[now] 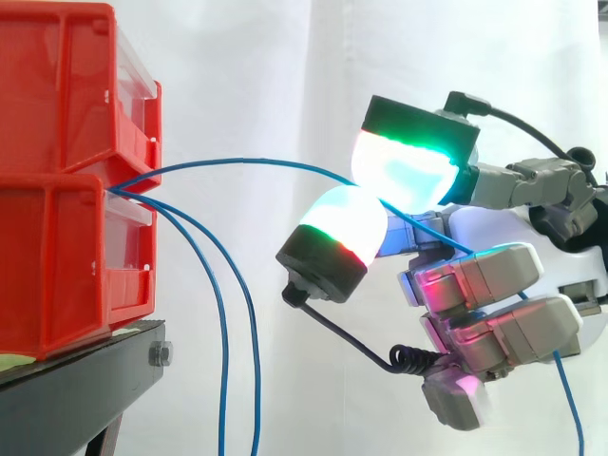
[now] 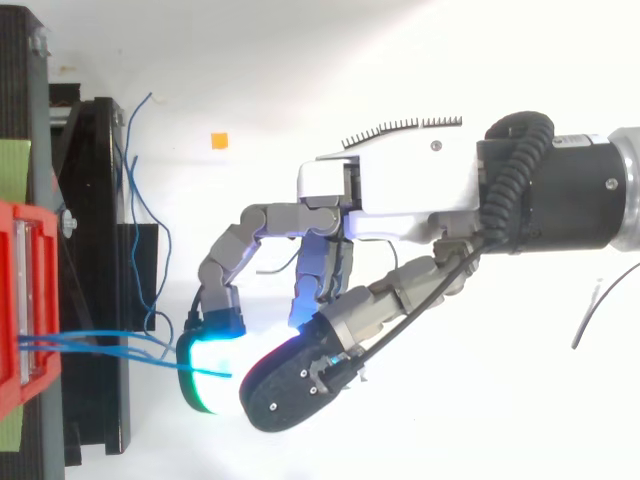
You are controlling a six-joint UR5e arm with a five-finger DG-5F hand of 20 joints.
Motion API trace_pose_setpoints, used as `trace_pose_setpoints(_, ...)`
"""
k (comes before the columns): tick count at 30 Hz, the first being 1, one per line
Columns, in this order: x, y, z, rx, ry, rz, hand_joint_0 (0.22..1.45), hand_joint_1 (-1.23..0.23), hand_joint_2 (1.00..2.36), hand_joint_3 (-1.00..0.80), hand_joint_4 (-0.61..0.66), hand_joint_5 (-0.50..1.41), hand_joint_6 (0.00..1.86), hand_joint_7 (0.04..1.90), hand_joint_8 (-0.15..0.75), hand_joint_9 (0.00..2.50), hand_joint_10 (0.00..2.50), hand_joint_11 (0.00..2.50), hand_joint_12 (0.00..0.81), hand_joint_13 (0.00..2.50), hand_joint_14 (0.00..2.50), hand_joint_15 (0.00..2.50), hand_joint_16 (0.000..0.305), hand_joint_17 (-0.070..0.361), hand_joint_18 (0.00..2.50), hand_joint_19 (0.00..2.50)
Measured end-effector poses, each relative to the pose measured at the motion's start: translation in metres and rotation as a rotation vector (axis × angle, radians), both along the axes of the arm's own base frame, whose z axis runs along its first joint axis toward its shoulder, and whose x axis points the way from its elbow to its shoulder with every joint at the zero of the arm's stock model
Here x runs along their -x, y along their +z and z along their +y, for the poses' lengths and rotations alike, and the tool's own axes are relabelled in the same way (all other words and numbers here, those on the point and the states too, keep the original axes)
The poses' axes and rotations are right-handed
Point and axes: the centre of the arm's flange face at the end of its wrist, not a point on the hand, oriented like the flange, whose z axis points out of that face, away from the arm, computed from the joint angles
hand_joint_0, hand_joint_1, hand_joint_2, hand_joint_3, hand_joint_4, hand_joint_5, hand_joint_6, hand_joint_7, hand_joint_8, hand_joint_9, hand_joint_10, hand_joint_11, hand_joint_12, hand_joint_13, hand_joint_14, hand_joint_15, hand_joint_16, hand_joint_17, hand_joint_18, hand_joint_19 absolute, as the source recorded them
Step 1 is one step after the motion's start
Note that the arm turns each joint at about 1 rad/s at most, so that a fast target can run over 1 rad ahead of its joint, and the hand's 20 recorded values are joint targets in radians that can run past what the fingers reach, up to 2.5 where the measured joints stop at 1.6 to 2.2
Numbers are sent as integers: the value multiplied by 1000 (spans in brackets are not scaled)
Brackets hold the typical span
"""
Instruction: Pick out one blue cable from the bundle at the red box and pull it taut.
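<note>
Blue cable (image 1: pixel 247 161) comes out between the stacked red bins (image 1: pixel 57 114) and arcs across to the hand (image 2: pixel 400 185) — pinched between its glowing pads (image 1: pixel 404 171), other fingers (image 1: pixel 494 275) curled. Two more cables (image 1: pixel 224 361) just hang down beside the bins.

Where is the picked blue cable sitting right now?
In the side view the blue cable arcs right from between the stacked red bins on the left. It is pinched by the robot hand between two glowing pads, above two hanging cables.
</note>
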Motion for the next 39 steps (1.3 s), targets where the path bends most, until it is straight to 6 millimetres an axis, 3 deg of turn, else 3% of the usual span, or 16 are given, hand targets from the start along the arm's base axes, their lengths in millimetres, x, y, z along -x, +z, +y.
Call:
trace_pose_setpoints(11,1,-3,2,-2,0,0,732,-751,1016,-270,-243,-135,1010,813,185,1457,17,1300,294,1421,24,1131,36,80,885,762)
trace_pose_setpoints(22,8,-25,5,-1,6,11,732,-751,1016,-270,-242,-135,1010,812,187,1450,18,1291,298,1411,23,1136,36,81,884,761)
trace_pose_setpoints(39,7,-26,7,-2,10,-6,733,-751,1016,-268,-243,-135,1010,817,193,1441,17,1259,295,1401,24,1120,36,81,881,762)
